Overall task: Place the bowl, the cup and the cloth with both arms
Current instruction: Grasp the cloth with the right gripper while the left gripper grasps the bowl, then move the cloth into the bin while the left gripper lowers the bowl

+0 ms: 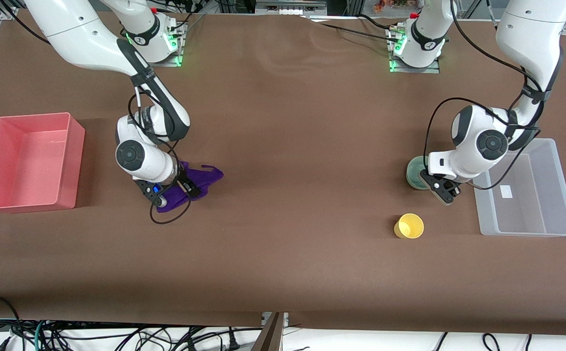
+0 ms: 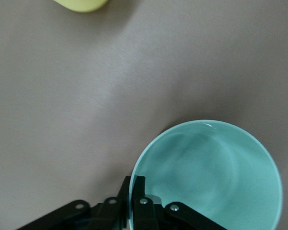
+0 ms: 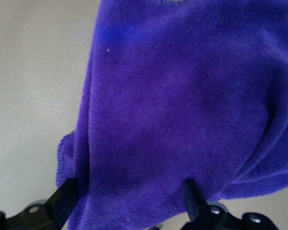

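No readable writing or brand on anything. The table (image 1: 292,146) has a plain brown matte cover; cables hang at its camera-side edge.

Right gripper (image 1: 173,192) is down on the purple cloth (image 1: 192,183), fingers (image 3: 62,203) spread w/ fabric between them.

Left gripper (image 1: 441,187) pinches the mint bowl (image 1: 415,171) rim, one finger inside, one outside.

Yellow cup (image 1: 409,226) stands near it, nearer the camera. Clear bin (image 1: 551,195) is beside the left gripper, pink bin (image 1: 0,161) at the right arm's end.

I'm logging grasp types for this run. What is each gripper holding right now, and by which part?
The left gripper pinches the bowl by its rim, one finger inside and one outside. The right gripper straddles the cloth on the table; a closed hold cannot be confirmed.
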